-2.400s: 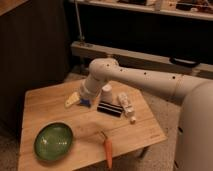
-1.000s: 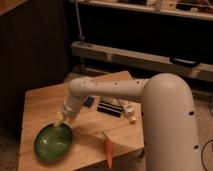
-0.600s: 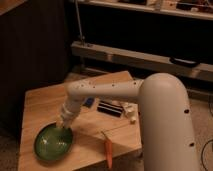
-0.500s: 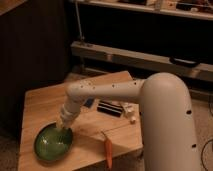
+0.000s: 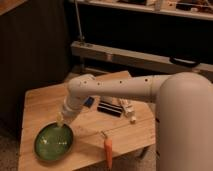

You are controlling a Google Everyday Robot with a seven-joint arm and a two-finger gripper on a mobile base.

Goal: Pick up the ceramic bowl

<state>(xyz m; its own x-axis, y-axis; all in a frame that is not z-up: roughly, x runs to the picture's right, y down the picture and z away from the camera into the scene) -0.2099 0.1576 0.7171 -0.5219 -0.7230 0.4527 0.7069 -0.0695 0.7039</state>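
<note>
The ceramic bowl (image 5: 53,142), round, shallow and glossy green, lies on the front left corner of the wooden table (image 5: 40,102). My white arm reaches from the right across the table and bends down to the bowl. The gripper (image 5: 61,120) is at the bowl's far rim, just above or touching it; which of the two I cannot tell. The arm's wrist hides most of the gripper.
An orange carrot (image 5: 108,152) lies near the table's front edge, right of the bowl. A black box (image 5: 109,108), a white bottle (image 5: 128,108) and a small blue item (image 5: 89,102) sit mid-table behind the arm. Dark shelving stands behind the table.
The arm swung from the middle of the table down and left to the bowl's far rim. Over the last second it has kept moving.
</note>
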